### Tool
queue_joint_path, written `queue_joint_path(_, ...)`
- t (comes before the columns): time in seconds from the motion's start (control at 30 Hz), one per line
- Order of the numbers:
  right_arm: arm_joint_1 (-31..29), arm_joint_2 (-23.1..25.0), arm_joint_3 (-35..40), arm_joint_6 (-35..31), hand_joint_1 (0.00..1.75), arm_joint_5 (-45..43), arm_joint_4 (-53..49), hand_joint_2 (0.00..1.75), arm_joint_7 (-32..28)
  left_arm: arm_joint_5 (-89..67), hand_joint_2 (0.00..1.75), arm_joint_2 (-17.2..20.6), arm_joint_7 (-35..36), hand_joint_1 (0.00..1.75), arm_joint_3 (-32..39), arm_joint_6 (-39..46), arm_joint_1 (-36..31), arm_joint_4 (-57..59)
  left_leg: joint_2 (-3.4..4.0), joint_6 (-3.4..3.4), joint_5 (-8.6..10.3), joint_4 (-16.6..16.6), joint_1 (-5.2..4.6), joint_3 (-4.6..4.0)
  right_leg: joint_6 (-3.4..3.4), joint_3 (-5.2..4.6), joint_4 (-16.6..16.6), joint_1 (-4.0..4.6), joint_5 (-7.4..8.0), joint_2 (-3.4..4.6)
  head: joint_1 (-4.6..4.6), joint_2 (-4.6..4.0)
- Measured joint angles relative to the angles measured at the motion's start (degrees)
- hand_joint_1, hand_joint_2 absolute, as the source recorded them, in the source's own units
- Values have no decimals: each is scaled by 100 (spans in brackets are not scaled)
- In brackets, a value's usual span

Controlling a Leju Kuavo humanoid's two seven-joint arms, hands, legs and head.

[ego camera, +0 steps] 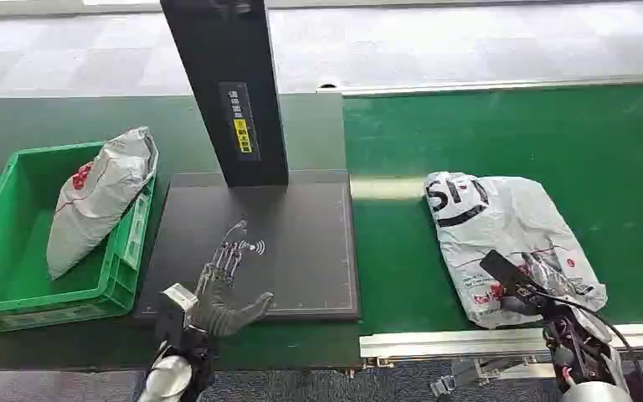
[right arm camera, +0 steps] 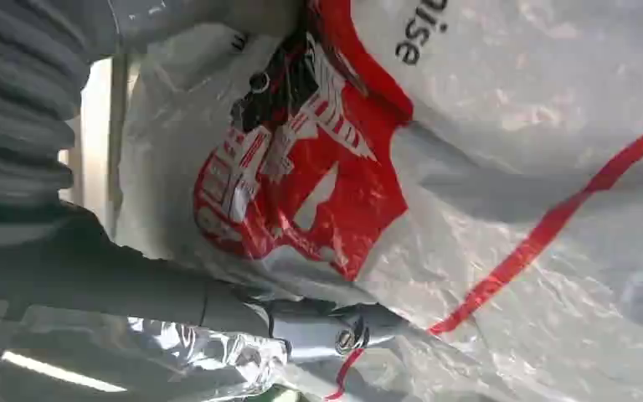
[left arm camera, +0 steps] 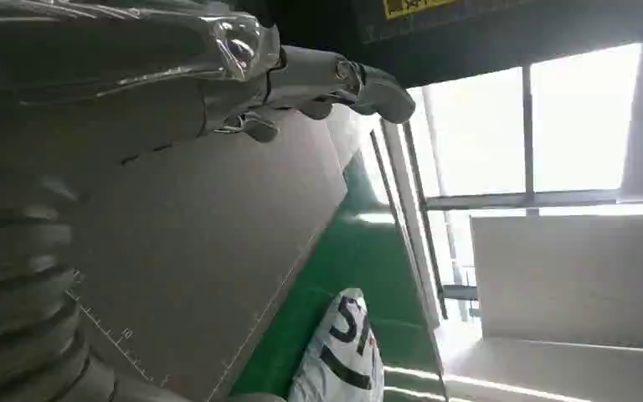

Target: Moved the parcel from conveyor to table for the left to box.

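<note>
Crinkled white plastic marks the parcel [ego camera: 511, 243] lying on the green conveyor [ego camera: 552, 142], where the right hand [ego camera: 529, 289] rests on its near edge, fingers apparently closing on the wrap. The left hand [ego camera: 226, 289] hovers open and empty over the dark worktop [ego camera: 301, 251], ready to receive it beside the green box [ego camera: 17, 276].

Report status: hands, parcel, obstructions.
Left hand open, fingers spread over the black pad. Right hand on the parcel, which lies on the conveyor; grip unclear. Nothing between parcel and pad.
</note>
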Motion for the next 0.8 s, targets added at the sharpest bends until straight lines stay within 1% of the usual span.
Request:
queue_joint_path(0.1,-2,-2,26,-179,175,-378,0,175,-369,33,175,11,17,0,13,-9,38,-26,-1,0,0,0,0,0,0,0,0,1,0,-1,2,2)
queue_joint_path(0.17,79,22,63,-462,175,-660,-154,175,-725,59,175,20,37,0,20,-43,94,-83,-2,0,0,0,0,-3,0,-1,1,1,0,-3,2,2)
queue_joint_path(0.27,278,112,127,-770,175,-1353,-628,175,-1414,111,175,28,66,0,33,-59,143,-116,-2,0,0,0,1,-5,0,-6,1,1,-1,-4,0,0)
queue_joint_path(0.33,443,175,177,-872,175,-1795,-1078,175,-1756,116,175,26,57,0,39,-68,144,-116,-7,0,0,-1,1,-7,0,-5,1,2,-2,-5,2,0)
queue_joint_path(0.4,624,216,247,-953,175,-1995,-1533,175,-2031,116,175,28,31,0,46,-100,141,-116,-7,0,0,-1,1,-8,1,-6,1,1,-3,-6,2,2)
queue_joint_path(0.47,807,247,359,-1023,175,-2076,-1994,175,-2183,116,175,28,6,0,52,-109,128,-114,-5,0,0,-1,1,-7,1,-6,1,1,-3,-6,2,0)
queue_joint_path(0.6,1109,352,514,-1219,175,-2163,-2729,175,-2255,116,175,24,-22,0,68,-116,100,-103,-4,0,0,-1,1,-7,1,-5,1,0,-3,-6,2,0)
queue_joint_path(0.73,1287,428,592,-1333,175,-2251,-3213,175,-2329,111,175,17,-63,0,83,-107,94,-103,-3,0,0,-1,0,-5,1,-5,1,0,-2,-6,2,0)
queue_joint_path(0.8,1385,465,594,-1438,175,-2544,-3429,175,-2558,151,175,-2,-77,0,98,19,95,-109,-7,0,0,-1,0,-7,1,-6,1,0,-3,-6,2,0)
